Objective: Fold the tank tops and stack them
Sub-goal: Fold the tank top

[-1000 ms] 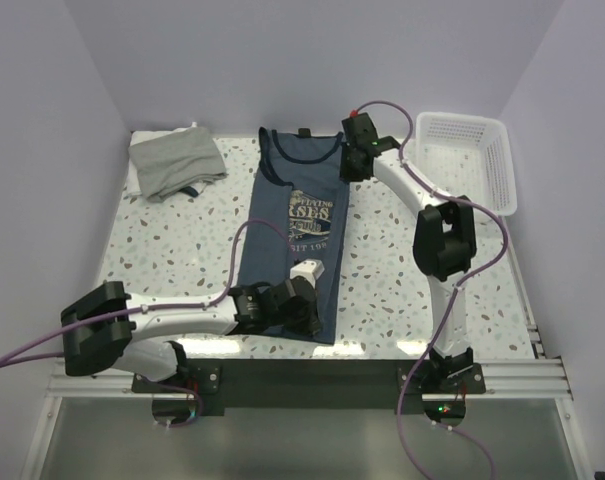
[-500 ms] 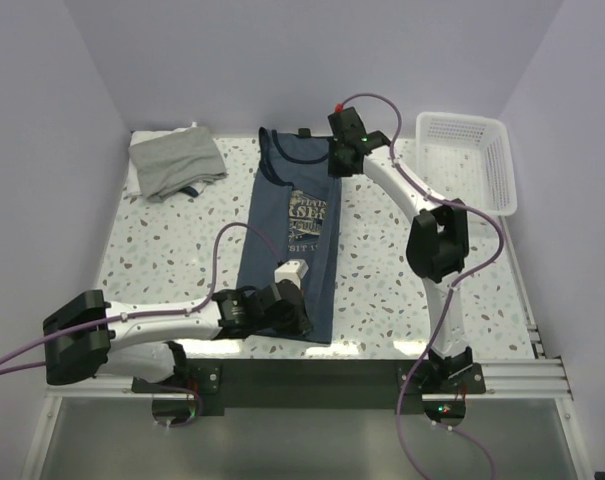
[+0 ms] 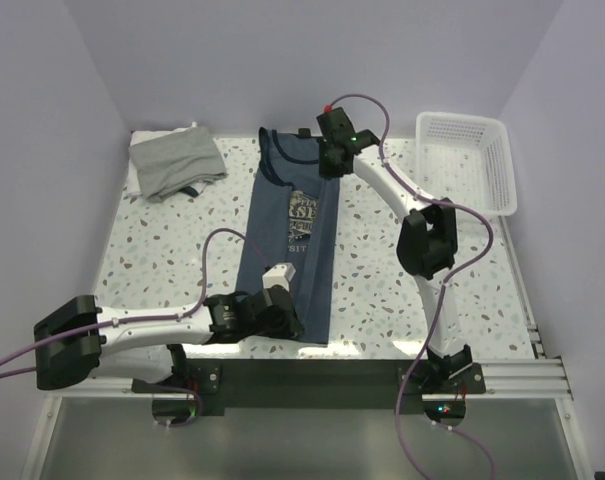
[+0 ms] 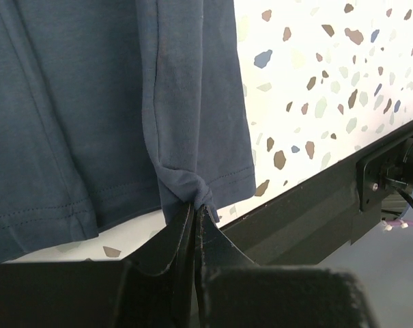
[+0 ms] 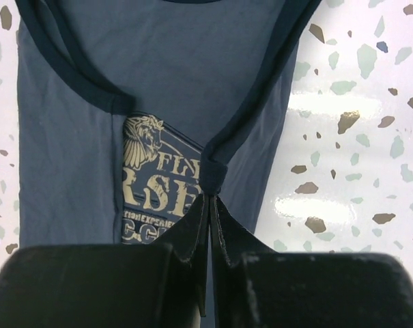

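Shifted left across the top view since a second ago: the left gripper [image 3: 287, 318] at lower centre and the right gripper [image 3: 328, 165] at upper centre. Carried over with them, the right-hand edge of the navy tank top [image 3: 282, 235], leaving the cloth narrower than before.

Pressed together at bottom centre of the left wrist view, the left gripper [image 4: 195, 209], no gap visible between the fingertips, pinching a puckered bit of the navy tank top [image 4: 83, 102] right at the hem [image 4: 226, 181]. Pulled up from that pinch, a raised ridge of cloth running toward the top of the frame. To the right of the hem, bare speckled table [image 4: 315, 82].

Likewise clamped tight in the right wrist view, the right gripper [image 5: 209, 199], nipping the dark trim [image 5: 257, 85] of the navy tank top [image 5: 172, 61] at the low point of the armhole. Just left of the pinch, the pale print [image 5: 155, 181], partly covered by folded cloth.

Laid lengthwise down the middle of the table [image 3: 162, 250] in the top view, neckline toward the top of the frame, hem near the bottom edge. Folded flat at upper left, well apart from it, the grey tank top [image 3: 177, 162]. At upper right, the white basket [image 3: 504, 180].
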Motion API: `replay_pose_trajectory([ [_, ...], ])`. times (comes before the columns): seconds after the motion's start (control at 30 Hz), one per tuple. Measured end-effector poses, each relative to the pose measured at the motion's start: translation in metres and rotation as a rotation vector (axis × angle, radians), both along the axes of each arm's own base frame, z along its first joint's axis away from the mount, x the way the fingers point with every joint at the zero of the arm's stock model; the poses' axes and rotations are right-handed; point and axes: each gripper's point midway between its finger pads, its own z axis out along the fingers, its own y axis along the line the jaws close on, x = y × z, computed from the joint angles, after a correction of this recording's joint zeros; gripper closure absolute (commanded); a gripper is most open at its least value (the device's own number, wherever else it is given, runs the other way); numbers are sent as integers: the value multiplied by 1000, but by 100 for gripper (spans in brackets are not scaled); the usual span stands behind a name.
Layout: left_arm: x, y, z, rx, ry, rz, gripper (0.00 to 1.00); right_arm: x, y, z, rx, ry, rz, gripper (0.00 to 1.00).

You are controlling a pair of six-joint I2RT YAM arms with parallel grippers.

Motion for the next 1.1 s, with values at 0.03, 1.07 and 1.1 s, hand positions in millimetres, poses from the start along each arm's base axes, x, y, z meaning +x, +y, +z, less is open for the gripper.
replay_pose_trajectory([
  [0.03,0,1,0,-1,0,4,100,0,2,1,1,-2,3,96],
  [1.07,-2,29,-10,24,22,102,100,-2,45,-9,7,-1,70,92],
  [1.1,-2,29,-10,23,22,103,100,-3,46,-10,6,1,73,92],
])
